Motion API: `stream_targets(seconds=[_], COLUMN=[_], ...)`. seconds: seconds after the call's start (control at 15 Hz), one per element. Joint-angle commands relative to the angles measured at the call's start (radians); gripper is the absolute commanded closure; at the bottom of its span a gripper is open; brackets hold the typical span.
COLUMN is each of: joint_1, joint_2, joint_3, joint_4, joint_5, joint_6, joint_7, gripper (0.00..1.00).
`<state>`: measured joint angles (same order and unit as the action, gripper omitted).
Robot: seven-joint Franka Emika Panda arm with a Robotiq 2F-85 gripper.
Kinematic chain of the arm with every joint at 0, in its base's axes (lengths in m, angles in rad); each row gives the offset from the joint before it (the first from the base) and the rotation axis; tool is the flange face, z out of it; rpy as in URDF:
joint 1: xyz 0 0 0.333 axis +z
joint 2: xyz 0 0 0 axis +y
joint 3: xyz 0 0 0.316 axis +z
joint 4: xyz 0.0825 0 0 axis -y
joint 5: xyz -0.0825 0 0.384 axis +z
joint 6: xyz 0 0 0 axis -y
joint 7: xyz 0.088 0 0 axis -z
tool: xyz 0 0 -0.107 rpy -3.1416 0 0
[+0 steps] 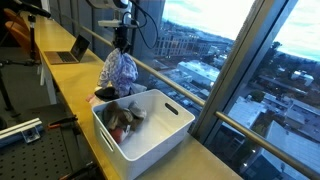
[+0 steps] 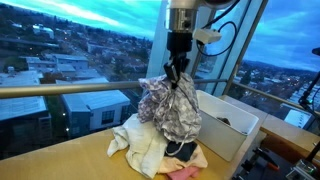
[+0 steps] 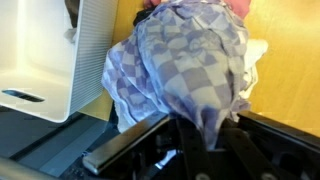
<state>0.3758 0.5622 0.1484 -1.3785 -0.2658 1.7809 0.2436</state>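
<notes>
My gripper (image 2: 177, 68) is shut on the top of a blue-and-white checked cloth (image 2: 174, 108), which hangs down from it above the wooden counter. In the wrist view the checked cloth (image 3: 190, 60) fills the middle and narrows into the shut gripper (image 3: 205, 135). In an exterior view the cloth (image 1: 118, 72) dangles beside the white bin (image 1: 175, 125), behind its far end. Below the hanging cloth lies a pile of clothes (image 2: 150, 150), cream and dark pieces together. The bin (image 2: 240, 135) holds some dark and reddish clothes (image 1: 122, 120).
A long wooden counter (image 1: 70, 85) runs along a glass window wall with a metal railing (image 2: 60, 90). A laptop (image 1: 72, 50) sits farther down the counter. The white bin stands close to the cloth.
</notes>
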Motion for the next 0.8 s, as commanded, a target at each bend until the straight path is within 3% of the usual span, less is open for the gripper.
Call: stream_targets(seconds=[0.0,0.13,0.67,0.73], joint_1=[0.005,-0.004,-0.120,-0.140], joint_2=[-0.016,-0.026,-0.157,-0.174], joint_3=[0.000,-0.004,-0.047,-0.056], joint_4=[-0.064,-0.078,-0.053,-0.060], joint_5=[0.043,0.060,0.124,0.123], joint_6=[0.031,0.033,0.018,0.026], joint_7=[0.027,0.028,0.009,0.008], gripper=[0.65,0.58,0.00,0.00])
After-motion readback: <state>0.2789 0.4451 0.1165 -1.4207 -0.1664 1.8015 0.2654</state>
